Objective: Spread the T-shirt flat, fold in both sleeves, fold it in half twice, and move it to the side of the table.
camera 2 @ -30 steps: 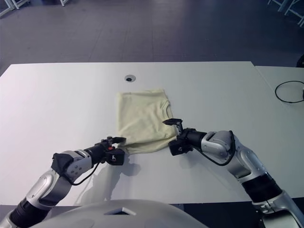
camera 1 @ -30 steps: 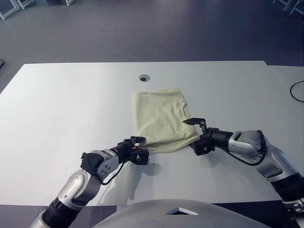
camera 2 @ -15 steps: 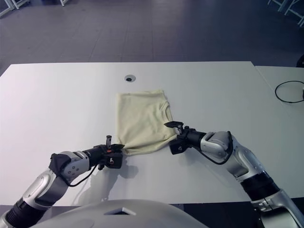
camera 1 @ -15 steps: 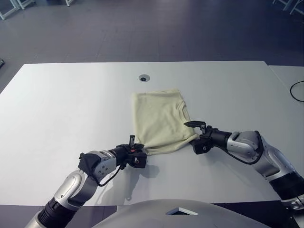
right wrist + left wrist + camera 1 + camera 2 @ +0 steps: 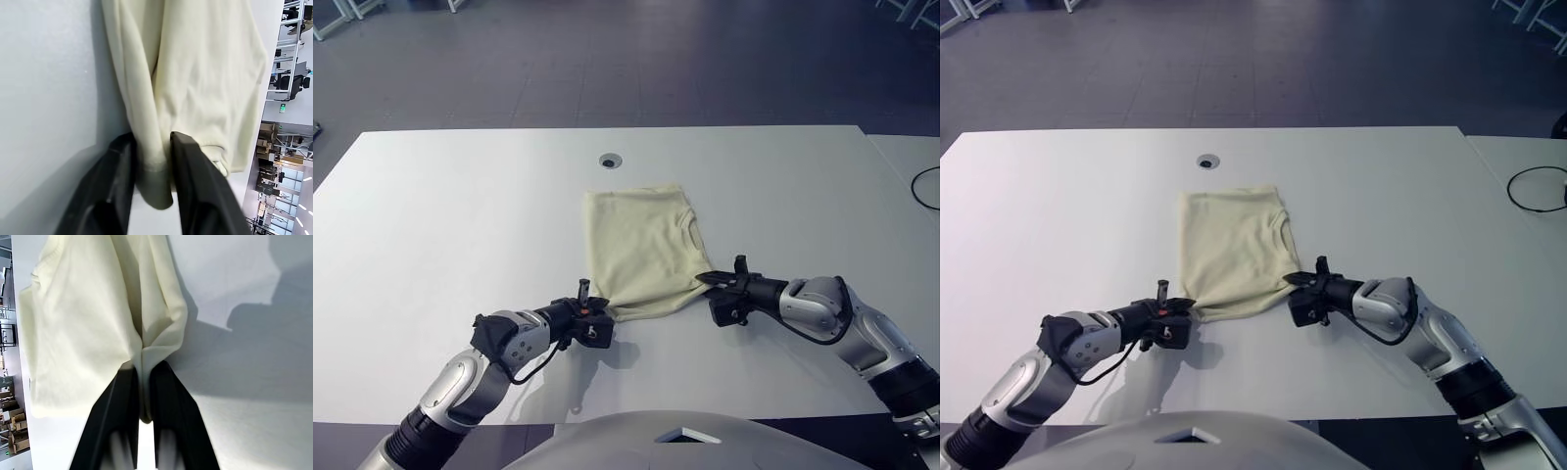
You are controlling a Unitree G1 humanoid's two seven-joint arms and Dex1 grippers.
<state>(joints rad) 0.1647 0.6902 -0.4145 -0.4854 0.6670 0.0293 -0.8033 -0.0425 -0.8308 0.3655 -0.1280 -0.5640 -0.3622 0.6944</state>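
The table (image 5: 440, 225) bears the shirt (image 5: 641, 245), a pale yellow one folded into a rough square that lies a little right of the table's middle. Its far edge rests flat on the top. The collar opening shows on its right edge. The two near corners are drawn out into points, and the near hem runs between them just above the table's front part.

The left gripper (image 5: 600, 315) is pinching the near left corner. In the left wrist view its two dark fingers (image 5: 166, 382) press together on a bunched fold of the cloth. The right gripper (image 5: 709, 283) is pinching the near right corner, and in the right wrist view a rolled edge of the fabric is squeezed between its pads (image 5: 188, 161).

The left arm comes in from the near left, its forearm low over the table and pointing toward the shirt. The right arm comes in from the near right with the elbow bent, its forearm lying low and aimed left across the table.

A round grommet (image 5: 609, 161) sits in the top just beyond the shirt. A black cable (image 5: 1533, 186) loops on the neighbouring table to the right.
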